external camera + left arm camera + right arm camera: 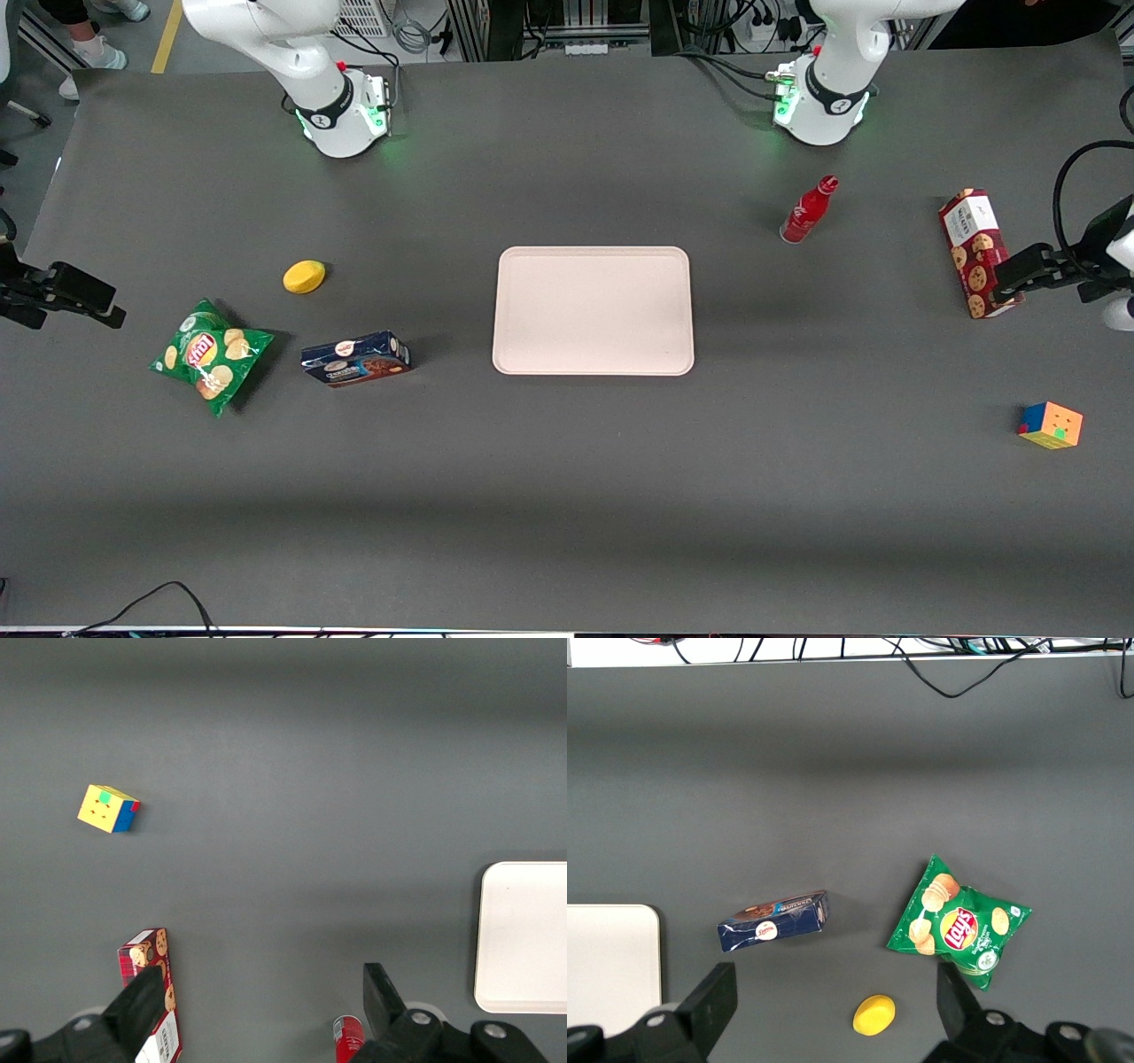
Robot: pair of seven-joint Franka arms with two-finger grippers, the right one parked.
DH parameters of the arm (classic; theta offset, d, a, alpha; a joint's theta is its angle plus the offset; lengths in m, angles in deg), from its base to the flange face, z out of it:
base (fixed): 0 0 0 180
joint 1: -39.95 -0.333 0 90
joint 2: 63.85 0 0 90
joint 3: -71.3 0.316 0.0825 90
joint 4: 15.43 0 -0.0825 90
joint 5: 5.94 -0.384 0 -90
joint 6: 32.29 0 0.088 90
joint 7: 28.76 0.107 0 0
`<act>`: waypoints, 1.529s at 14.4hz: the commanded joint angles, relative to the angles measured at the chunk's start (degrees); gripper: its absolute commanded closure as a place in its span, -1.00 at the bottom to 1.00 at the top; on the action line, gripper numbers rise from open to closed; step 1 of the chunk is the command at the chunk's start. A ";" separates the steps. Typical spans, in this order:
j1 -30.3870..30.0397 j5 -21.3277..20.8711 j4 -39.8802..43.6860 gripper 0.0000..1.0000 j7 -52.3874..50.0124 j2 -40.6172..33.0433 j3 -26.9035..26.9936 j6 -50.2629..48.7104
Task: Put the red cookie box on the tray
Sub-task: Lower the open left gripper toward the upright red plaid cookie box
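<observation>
The red cookie box (974, 248) lies flat on the grey table toward the working arm's end, its long side running toward the front camera. In the left wrist view the red cookie box (146, 950) shows its tartan end and cookie pictures, partly covered by one finger. My left gripper (1012, 275) hangs high above the table, over the box's end nearer the front camera. That gripper (263, 985) is open wide and holds nothing. The pale pink tray (594, 310) sits bare at the table's middle, and one end of the tray (523, 939) shows in the wrist view.
A red bottle (808, 211) stands between the tray and the red box, farther from the front camera. A colour cube (1051, 425) sits nearer the camera than the box. Toward the parked arm's end lie a dark-blue cookie box (354, 359), a green chips bag (208, 354) and a yellow object (304, 276).
</observation>
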 commanded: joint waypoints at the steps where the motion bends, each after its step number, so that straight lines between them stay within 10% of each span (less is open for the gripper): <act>1: 0.51 -0.13 1.61 -1.00 -0.23 0.82 0.22 -0.42; 22: -0.36 -3.74 -12.69 -1.00 10.48 -4.09 7.24 3.16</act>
